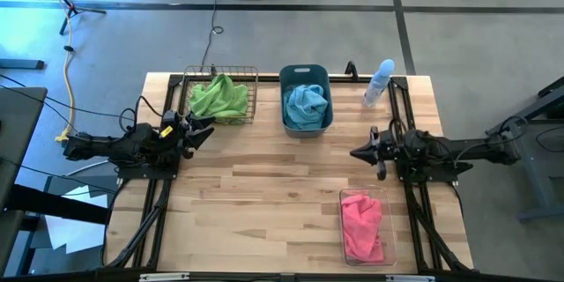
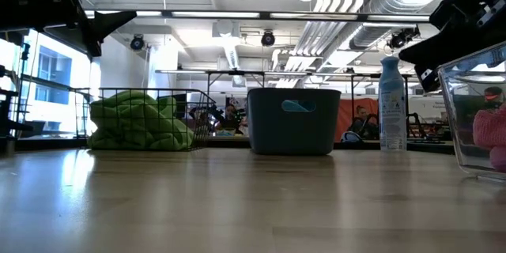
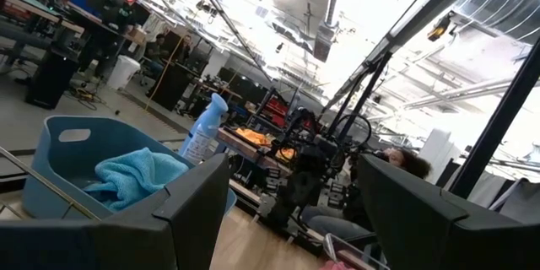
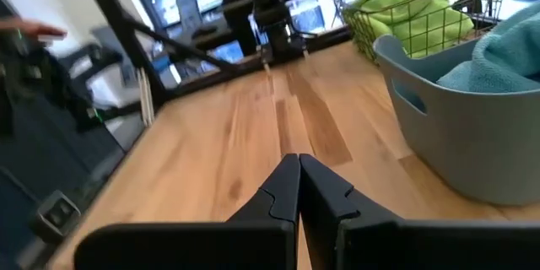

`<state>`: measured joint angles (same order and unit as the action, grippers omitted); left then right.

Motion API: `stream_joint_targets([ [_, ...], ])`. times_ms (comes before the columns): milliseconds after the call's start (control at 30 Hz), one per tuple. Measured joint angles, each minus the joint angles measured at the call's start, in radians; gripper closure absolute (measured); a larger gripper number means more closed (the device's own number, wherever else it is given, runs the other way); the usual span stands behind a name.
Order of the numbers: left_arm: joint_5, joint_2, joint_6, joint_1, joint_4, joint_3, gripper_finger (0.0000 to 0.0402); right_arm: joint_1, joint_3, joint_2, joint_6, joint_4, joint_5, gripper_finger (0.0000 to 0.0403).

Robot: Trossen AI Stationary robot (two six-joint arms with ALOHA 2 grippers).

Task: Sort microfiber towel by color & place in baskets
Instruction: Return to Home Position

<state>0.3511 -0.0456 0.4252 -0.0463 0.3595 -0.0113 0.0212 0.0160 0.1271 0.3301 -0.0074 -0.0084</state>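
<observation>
Wood table (image 1: 264, 185), open workshop behind. No towel lies loose on the boards.

- Green towels (image 1: 218, 97): heaped in wire basket (image 1: 255, 97), left end of the back row.
- Blue towels (image 1: 306, 104): in tub (image 1: 305, 72), back centre, near the basket.
- Pink towels (image 1: 362, 220): in clear bin (image 1: 365, 191), front right, well apart from the other two.

Each container holds one colour, so the sorting looks finished and I judge nothing is left to pick.

Count: three containers, three colour heaps. The cloths in each heap are too bunched to count.

Left gripper (image 1: 208, 131) is at the left side, just beside the basket, with fingers spread and empty. Right gripper (image 1: 357, 153) is at the right side, between tub and bin, with fingers pressed together on nothing. Both hang clear of the containers, probably parking for home.

One bottle (image 1: 379, 82) stands upright at back right, near the tub, and is no part of the sort. Two arms.
</observation>
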Motion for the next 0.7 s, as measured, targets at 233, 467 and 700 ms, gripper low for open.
stream_joint_targets([
  [233, 0.000, 0.000, 0.000, 0.000, -0.002, 0.000, 0.0151, 0.001, 0.001, 0.023, 0.024, -0.003, 0.003, 0.0403],
  [467, 0.000, 0.022, 0.000, 0.000, -0.143, -0.001, 0.0151, 0.001, 0.001, 0.023, 0.122, -0.003, 0.002, 0.0403],
  [700, -0.006, 0.042, -0.019, -0.001, -0.301, -0.001, 0.0151, 0.009, 0.002, 0.005, 0.115, -0.003, 0.003, 0.0402],
])
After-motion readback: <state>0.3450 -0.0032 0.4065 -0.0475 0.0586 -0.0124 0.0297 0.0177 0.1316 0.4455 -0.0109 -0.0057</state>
